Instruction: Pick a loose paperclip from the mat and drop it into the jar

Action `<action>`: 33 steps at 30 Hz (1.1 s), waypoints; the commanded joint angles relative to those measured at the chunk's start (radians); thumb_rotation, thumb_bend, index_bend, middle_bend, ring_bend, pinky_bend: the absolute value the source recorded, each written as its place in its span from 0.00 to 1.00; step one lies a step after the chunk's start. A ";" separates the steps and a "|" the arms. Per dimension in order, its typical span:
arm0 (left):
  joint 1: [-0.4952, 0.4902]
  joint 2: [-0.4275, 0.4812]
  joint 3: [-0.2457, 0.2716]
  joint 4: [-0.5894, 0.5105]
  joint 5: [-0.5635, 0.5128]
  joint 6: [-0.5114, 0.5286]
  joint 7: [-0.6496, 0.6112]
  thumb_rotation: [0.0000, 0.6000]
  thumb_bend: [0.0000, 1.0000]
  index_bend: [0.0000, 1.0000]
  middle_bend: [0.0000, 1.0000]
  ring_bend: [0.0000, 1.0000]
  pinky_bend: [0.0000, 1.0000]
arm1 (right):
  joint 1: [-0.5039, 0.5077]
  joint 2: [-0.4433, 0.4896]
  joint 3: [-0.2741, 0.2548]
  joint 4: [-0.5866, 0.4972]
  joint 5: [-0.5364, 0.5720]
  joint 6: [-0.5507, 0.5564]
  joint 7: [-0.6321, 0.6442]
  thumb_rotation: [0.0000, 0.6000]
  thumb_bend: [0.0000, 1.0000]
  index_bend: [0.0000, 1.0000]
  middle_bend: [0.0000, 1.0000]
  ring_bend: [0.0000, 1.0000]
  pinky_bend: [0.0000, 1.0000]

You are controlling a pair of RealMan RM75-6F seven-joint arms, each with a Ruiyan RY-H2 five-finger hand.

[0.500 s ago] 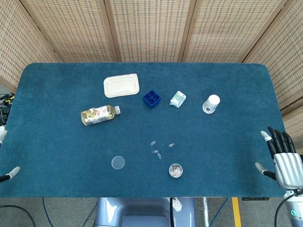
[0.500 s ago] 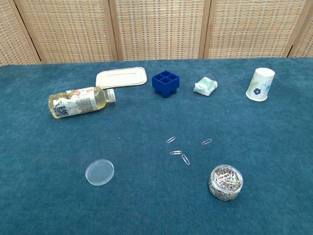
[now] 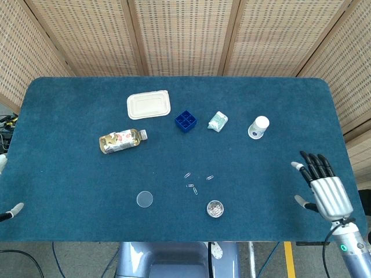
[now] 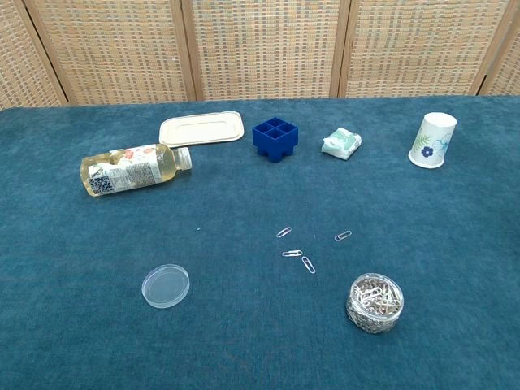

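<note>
Right hand (image 3: 324, 188) spread, empty; left hand (image 3: 7, 191) mostly cut off, state indeterminable. Paperclips (image 4: 307, 250) lie variously angled, left of jar (image 4: 374, 303).

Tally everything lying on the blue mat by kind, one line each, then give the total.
Loose paperclips: 4
Jar of paperclips: 1
Clear lid: 1
Bottle on its side: 1
Cream tray: 1
Blue four-cell block: 1
Small packet: 1
Paper cup: 1
Total: 11
</note>
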 commanded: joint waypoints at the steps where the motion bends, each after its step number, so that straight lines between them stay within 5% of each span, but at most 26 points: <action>1: -0.003 -0.001 -0.003 0.000 -0.008 -0.006 0.001 1.00 0.00 0.00 0.00 0.00 0.00 | 0.133 0.017 0.047 -0.070 0.018 -0.190 -0.067 1.00 0.07 0.33 0.00 0.00 0.00; 9: -0.019 -0.007 -0.019 0.006 -0.053 -0.041 0.010 1.00 0.00 0.00 0.00 0.00 0.00 | 0.316 -0.066 0.127 -0.098 0.193 -0.478 -0.171 1.00 0.21 0.41 0.00 0.00 0.00; 14: -0.030 -0.013 -0.025 0.017 -0.073 -0.062 0.012 1.00 0.00 0.00 0.00 0.00 0.00 | 0.428 -0.195 0.167 -0.030 0.328 -0.599 -0.264 1.00 0.30 0.42 0.00 0.00 0.00; 25: -0.034 -0.017 -0.031 0.024 -0.090 -0.069 0.014 1.00 0.00 0.00 0.00 0.00 0.00 | 0.548 -0.380 0.163 0.123 0.524 -0.685 -0.385 1.00 0.32 0.47 0.00 0.00 0.00; 33: -0.044 -0.022 -0.032 0.026 -0.106 -0.091 0.025 1.00 0.00 0.00 0.00 0.00 0.00 | 0.570 -0.468 0.123 0.192 0.546 -0.673 -0.416 1.00 0.32 0.48 0.00 0.00 0.00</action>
